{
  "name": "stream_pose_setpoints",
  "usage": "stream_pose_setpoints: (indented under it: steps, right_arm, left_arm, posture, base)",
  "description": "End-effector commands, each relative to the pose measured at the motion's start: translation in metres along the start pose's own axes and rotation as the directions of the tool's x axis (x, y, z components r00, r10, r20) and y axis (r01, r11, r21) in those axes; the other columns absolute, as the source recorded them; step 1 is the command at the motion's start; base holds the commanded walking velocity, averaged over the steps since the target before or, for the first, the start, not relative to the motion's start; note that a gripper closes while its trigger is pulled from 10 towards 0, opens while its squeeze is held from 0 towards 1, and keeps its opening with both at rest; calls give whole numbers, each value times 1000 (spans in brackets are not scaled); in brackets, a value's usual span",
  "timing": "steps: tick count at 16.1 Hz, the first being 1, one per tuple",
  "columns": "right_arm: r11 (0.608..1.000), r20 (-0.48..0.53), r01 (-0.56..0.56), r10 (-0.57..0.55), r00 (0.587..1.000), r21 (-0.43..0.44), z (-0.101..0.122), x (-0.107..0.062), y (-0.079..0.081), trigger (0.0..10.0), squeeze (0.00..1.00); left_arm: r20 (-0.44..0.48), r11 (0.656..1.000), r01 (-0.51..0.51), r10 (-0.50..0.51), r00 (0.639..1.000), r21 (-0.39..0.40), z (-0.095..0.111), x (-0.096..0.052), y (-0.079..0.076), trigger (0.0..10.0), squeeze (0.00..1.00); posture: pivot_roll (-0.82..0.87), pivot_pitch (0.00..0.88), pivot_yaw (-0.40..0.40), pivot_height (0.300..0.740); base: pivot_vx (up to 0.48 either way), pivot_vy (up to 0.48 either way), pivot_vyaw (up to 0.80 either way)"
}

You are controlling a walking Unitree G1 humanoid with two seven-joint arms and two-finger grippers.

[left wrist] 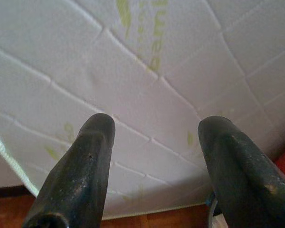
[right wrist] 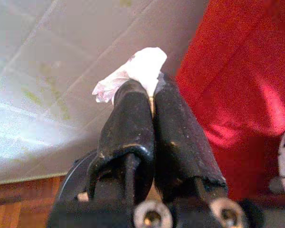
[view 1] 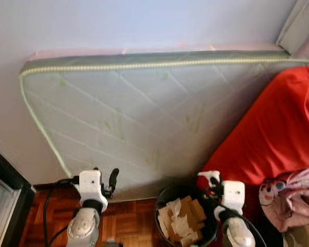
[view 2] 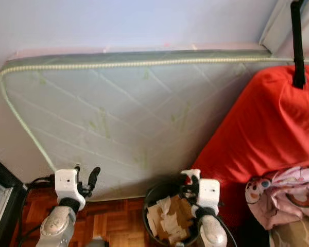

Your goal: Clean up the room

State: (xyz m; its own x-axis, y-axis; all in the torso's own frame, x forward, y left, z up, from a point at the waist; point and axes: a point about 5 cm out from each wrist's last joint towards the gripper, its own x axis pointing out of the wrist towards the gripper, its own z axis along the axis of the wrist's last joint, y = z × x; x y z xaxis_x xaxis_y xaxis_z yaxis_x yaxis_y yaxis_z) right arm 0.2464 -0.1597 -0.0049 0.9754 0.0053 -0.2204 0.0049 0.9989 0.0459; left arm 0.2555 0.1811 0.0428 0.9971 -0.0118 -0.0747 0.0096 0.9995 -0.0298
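Biggest thing in front of me is the mattress (view 1: 144,118) propped on edge against the wall: quilted white cover with faint green print and a corded seam round the edge, looks soft but bulky. I'll use it as my landmark. Leaning against its right side is a big red cushion (view 1: 278,128), smooth fabric, plump and squashy. Further right of that, a pink printed cloth (view 1: 291,198) sits bunched up, cartoon face on it.

At the foot of the mattress, on the wood parquet floor (view 1: 129,221), stands the black bin (view 1: 167,198), round and rigid-looking, already part full of crumpled brownish paper scraps (view 1: 183,218).

My right gripper (right wrist: 149,92) hangs just above that bin, fingers clamped tight on a little wad of white tissue (right wrist: 137,69). I'd say the wad weighs nothing, is limp and crushable, and could cling to the pads when I let go. It's pinched at its lower end, which seems fine; most of it sticks out past the tips.

Left gripper (left wrist: 154,142) faces the lower left part of the mattress, fingers spread wide, nothing in them
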Motion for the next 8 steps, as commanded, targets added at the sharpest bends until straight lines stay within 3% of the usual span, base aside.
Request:
stream_pose_setpoints:
  steps: [1,8]
  right_arm:
    - [1000,-35,-14,14,999,4,-3,2,0,10000,0]
    - [997,-160,19,-8,987,71,4,30,-6,10000,0]
  left_arm:
    - [-3,1000,-2,2,1000,-11,1,0,0,10000,0]
    - [43,998,53,-52,998,-19,22,13,-8,10000,0]
  posture:
    - [20,66,-46,655]
    - [47,134,-47,655]
  base:
    - [0,0,0]
    - [0,0,0]
